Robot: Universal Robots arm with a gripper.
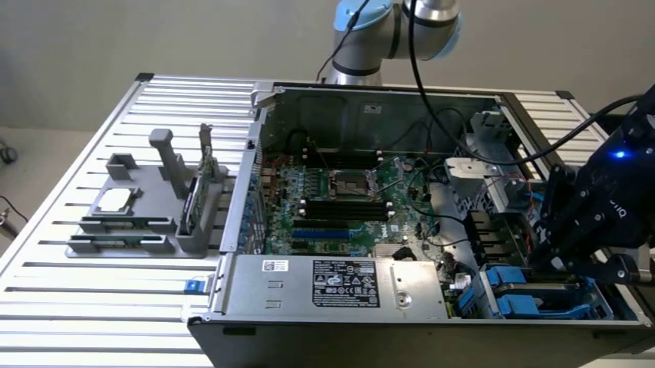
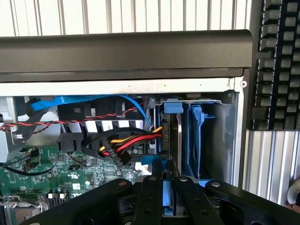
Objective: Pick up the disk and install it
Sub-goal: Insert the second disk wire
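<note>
The disk [image 2: 169,136] stands on edge in the drive bay at the corner of the open computer case [image 1: 245,176], its blue carrier tab [image 2: 172,107] at the far end. My gripper [image 2: 168,180] is above the bay, its black fingers not on the disk. In the exterior view, my gripper [image 1: 573,264] hangs low over the bay at that view's right. It leaves most of the disk's upper edge in view there.
A second blue carrier [image 2: 197,136] sits in the slot beside the disk. Red, yellow and black cables [image 2: 122,143] run close to the bay. The grey power-supply box [image 1: 338,284], the motherboard [image 1: 338,199] and a grey fixture [image 1: 153,207] holding a small chip [image 1: 113,201] lie toward the exterior view's left. A keyboard [image 2: 276,65] lies outside the case.
</note>
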